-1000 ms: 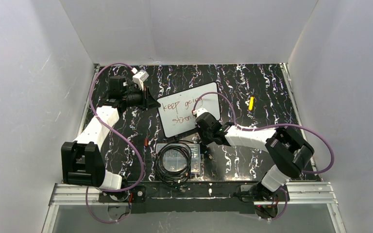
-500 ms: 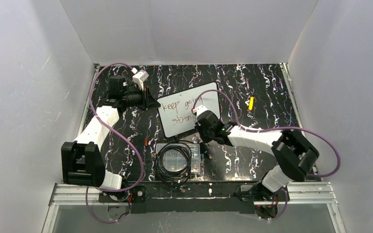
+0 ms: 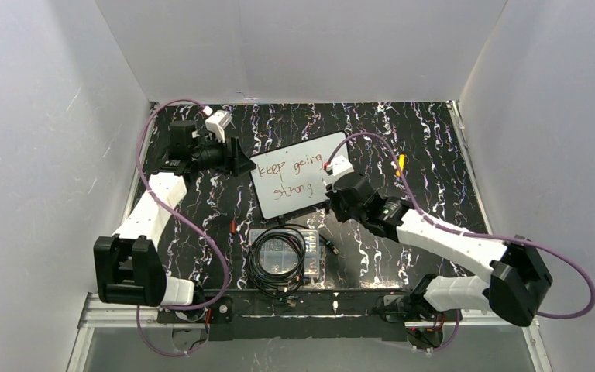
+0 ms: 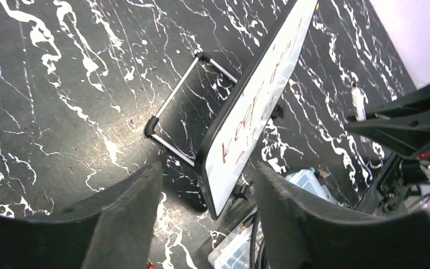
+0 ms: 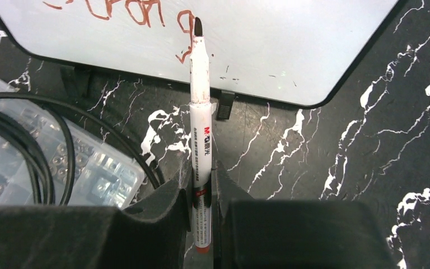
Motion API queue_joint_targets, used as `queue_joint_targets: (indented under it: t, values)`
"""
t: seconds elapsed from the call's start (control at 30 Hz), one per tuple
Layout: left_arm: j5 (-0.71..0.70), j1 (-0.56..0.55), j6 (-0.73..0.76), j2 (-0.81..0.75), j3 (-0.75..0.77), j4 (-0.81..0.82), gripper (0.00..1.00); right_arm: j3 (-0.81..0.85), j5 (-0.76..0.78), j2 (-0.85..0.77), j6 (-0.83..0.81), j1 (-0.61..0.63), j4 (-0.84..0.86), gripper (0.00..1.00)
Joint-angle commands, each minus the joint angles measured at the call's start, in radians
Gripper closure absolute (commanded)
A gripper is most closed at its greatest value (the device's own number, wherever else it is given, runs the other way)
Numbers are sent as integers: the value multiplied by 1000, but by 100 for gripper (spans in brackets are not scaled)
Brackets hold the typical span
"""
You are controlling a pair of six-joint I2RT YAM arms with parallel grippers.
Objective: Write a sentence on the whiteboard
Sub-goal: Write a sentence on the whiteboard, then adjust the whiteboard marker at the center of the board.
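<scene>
Clearly, your whiteboard [image 3: 283, 205] stands mid-table, the sentence [image 3: 293, 178] reading "keep going strong" in two reddish lines. Your right gripper [image 5: 201, 176] pinches a white marker [image 5: 200, 112] (barrel printed "M&G"), tip by the final g. Your left gripper [image 4: 207, 174] stands spread about the board's corner.

Setting: robotics lab test cell. Evidence: white enclosure walls [image 3: 39, 155]; black marbled tabletop [image 3: 426, 132]; aluminium mounting rail [image 3: 116, 314]; left arm [image 3: 151, 209], right arm [image 3: 449, 240] bolted alongside, trailing purple cables [image 3: 222, 262].
</scene>
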Motion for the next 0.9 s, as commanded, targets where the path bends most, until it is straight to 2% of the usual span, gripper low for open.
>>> queue_joint_targets:
  t: [0.0,0.03,0.07,0.13,0.33,0.53,0.67,0.87]
  values:
    - [-60,7,6,-93,-18,-13,36,16,-37,-97,-11,3,-69,99]
    - [-69,7,8,-107,-24,-14,33,17,-56,-114,-11,2,-78,99]
    - [-78,6,8,-123,-31,-14,25,17,-76,-131,-10,2,-84,99]
    - [-108,6,7,-167,-56,-10,21,11,-107,-172,-3,3,-91,99]
    - [-179,6,-73,-406,-161,-22,19,-63,-214,-296,41,3,-15,99]
    - [-86,-39,-357,-689,-258,4,21,-131,-358,-334,106,3,143,99]
    - [-157,-186,-518,-752,-273,12,23,-166,-409,-331,141,4,259,99]
    - [-354,-487,-640,-688,-283,108,24,-176,-448,-324,189,10,367,99]
